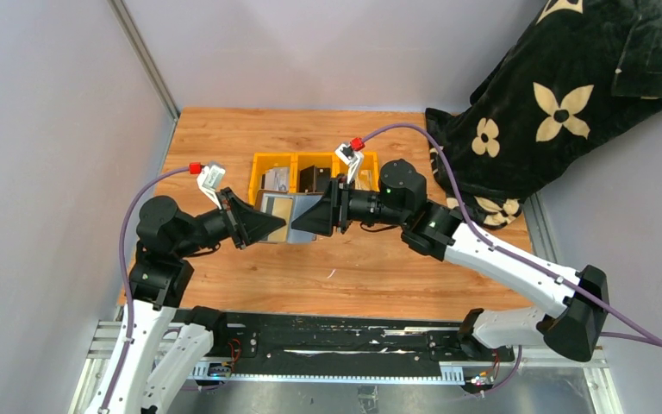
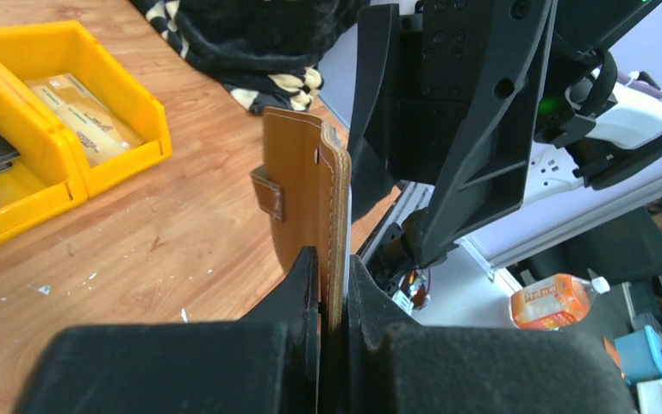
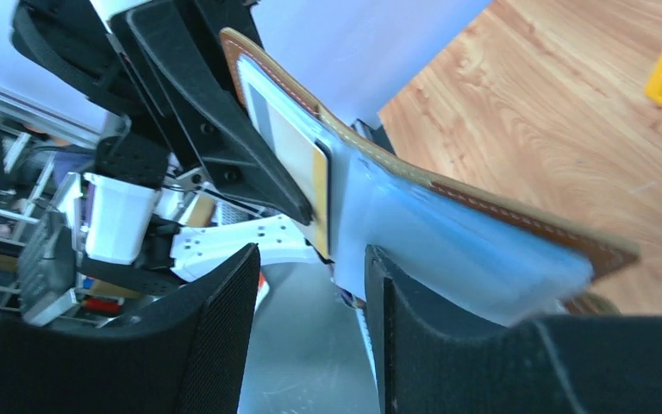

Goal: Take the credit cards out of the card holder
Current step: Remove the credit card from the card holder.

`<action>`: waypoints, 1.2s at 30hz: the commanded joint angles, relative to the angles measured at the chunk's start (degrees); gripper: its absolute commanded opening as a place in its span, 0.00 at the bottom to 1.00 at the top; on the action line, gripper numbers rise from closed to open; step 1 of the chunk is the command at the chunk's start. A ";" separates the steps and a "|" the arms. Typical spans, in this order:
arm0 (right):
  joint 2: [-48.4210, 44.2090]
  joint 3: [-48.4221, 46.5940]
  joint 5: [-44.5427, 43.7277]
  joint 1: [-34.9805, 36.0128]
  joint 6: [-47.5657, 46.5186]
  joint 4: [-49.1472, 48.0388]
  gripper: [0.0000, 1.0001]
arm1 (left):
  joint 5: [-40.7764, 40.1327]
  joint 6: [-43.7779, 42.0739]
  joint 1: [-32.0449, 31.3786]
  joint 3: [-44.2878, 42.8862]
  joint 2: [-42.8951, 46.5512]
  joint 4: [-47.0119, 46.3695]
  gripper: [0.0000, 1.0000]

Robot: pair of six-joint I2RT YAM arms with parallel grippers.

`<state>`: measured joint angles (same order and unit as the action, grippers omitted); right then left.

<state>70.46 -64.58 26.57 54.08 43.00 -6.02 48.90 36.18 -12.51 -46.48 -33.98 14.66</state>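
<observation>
Card holder held inner face up, apparently pointing rightward

Item: two arms, side by side.
- left arm, right arm: white links, black joint housings.
- left claw, right claw: black, wedge-shaped fingers with textured faces.
- purple cable along each arm, ending in a red cap.
- green lights on the right arm's joints.
</observation>
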 commanded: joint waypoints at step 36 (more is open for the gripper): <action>7.58 -6.11 -3.57 2.35 6.54 -7.08 0.12 | 13.95 11.22 -0.06 2.09 4.97 -10.69 0.25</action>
<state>76.71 -71.61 25.10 55.88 48.27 -6.94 50.63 43.57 -11.25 -43.90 -29.87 7.97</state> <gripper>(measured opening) 0.163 0.227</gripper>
